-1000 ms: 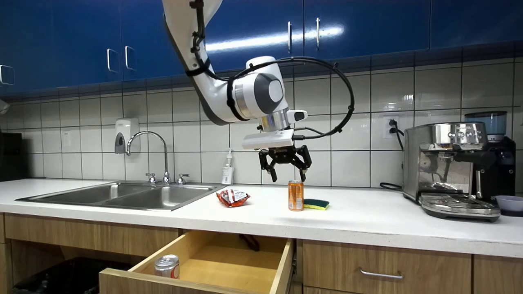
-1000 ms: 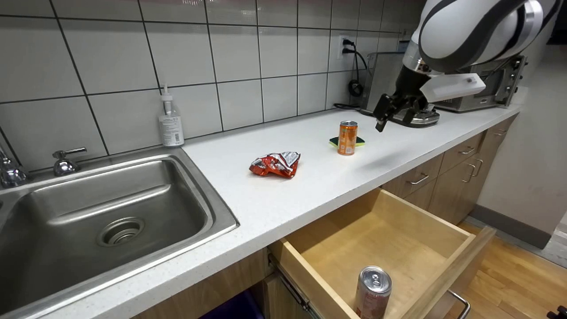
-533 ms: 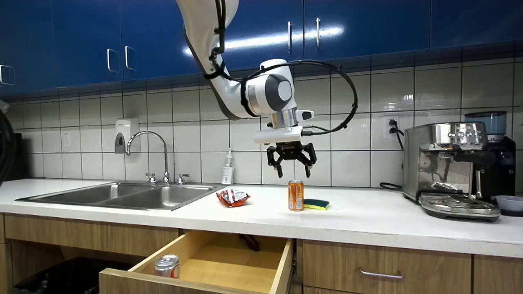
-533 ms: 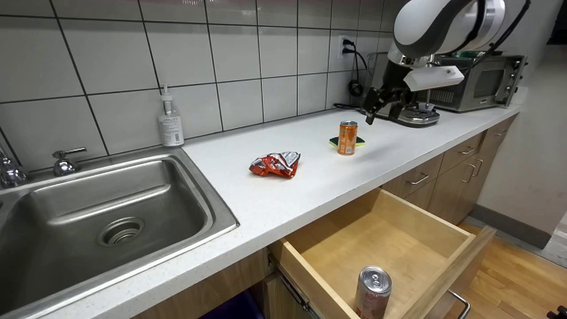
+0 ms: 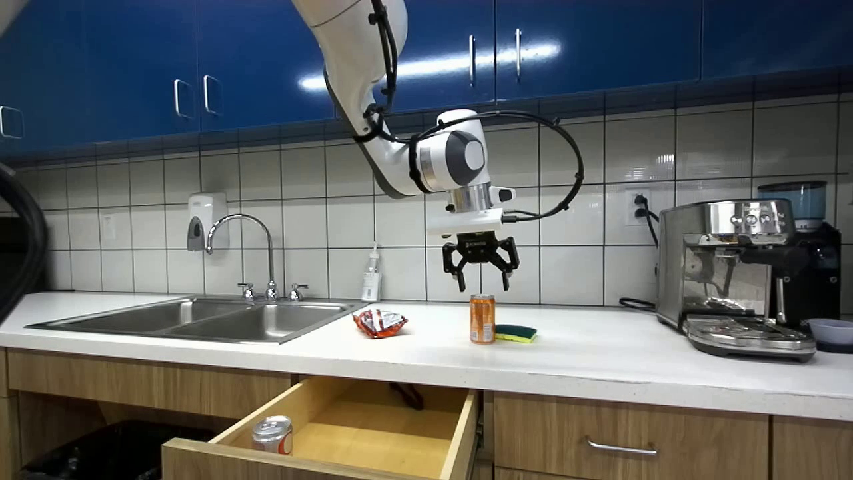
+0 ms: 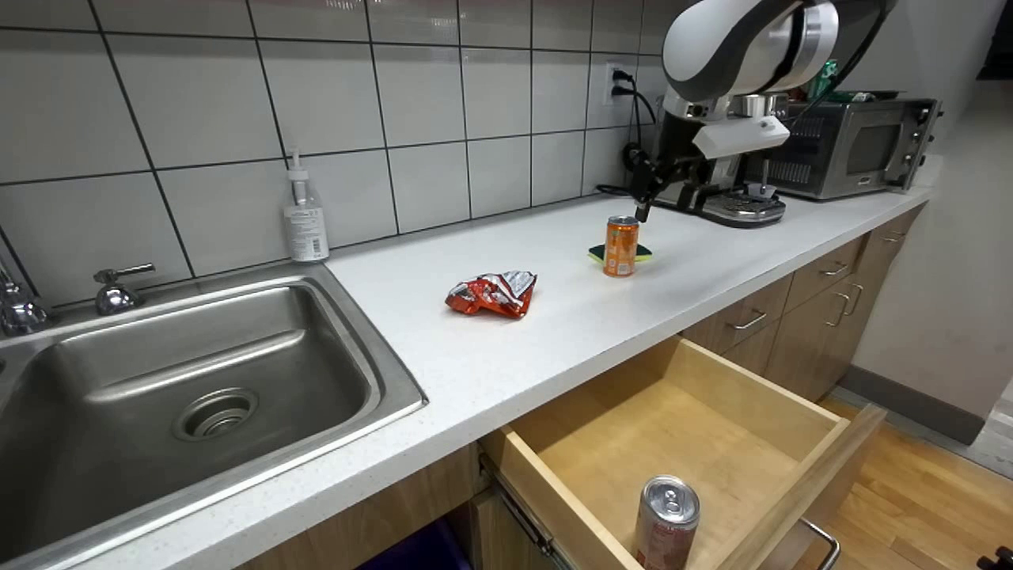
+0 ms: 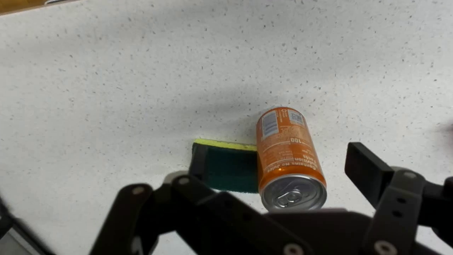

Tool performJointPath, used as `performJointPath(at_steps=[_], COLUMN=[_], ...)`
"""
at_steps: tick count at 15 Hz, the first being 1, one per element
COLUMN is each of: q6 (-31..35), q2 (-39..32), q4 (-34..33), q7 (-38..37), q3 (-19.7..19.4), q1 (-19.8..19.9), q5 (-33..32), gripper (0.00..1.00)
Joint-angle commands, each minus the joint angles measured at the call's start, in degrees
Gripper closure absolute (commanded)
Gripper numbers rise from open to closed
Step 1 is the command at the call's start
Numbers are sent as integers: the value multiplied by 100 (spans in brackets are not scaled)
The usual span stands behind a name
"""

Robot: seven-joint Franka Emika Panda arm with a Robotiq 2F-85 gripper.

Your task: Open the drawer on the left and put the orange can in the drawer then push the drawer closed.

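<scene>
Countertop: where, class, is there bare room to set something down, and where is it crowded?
Bare room: between the red wrapper and the orange can, and between the sponge and the coffee machine. Crowded: around the can, close beside the sponge, with the open fingers near its top.

Drawer (image 5: 363,437) cropped at frame btm.; sponge (image 5: 518,333) pt. hidden bhd. orange can (image 5: 482,320).

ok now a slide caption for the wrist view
Open gripper hovering near an upright orange drink can, which partly hides a green-and-yellow scouring sponge on the speckled white countertop.
</scene>
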State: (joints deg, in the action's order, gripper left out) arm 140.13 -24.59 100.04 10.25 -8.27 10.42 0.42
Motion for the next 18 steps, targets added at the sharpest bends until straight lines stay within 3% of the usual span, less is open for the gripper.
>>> performJointPath(at_steps=[1,18], q6=[-540,-1424], q2=[-473,-1690], q4=[-838,-2601], q7=[321,564], q3=[205,355], q1=[203,189], q5=[64,-78], gripper=[0,0])
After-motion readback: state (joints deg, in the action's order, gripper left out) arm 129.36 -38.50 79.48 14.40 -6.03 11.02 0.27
